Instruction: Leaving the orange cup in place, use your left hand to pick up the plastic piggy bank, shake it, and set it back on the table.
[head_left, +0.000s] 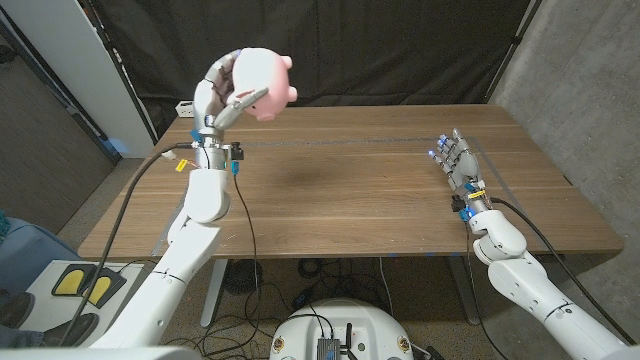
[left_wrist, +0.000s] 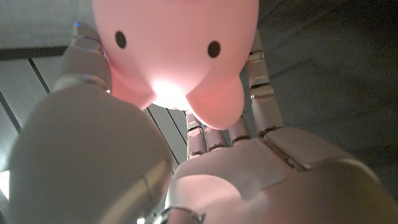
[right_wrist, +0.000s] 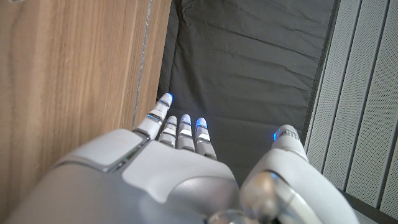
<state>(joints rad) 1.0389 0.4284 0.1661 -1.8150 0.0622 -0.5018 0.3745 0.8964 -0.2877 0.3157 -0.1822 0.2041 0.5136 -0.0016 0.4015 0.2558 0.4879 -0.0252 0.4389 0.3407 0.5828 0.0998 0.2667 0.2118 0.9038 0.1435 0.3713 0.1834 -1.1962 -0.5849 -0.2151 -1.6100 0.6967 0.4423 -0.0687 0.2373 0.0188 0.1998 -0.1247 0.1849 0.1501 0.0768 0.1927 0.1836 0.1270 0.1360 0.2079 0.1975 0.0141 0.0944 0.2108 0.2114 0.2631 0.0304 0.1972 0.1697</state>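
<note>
Above the table (head_left: 330, 190), left robot hand (head_left: 222, 92) grasping piggy bank (head_left: 268, 85) (pink); right robot hand (head_left: 456, 162) released

Wooden table (head_left: 380, 190); black curtain (head_left: 400, 50) behind.

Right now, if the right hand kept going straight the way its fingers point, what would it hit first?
Probably nothing on the table. The right hand points along bare wooden table toward the far edge; beyond that hangs the black curtain. Depth is uncertain.
</note>
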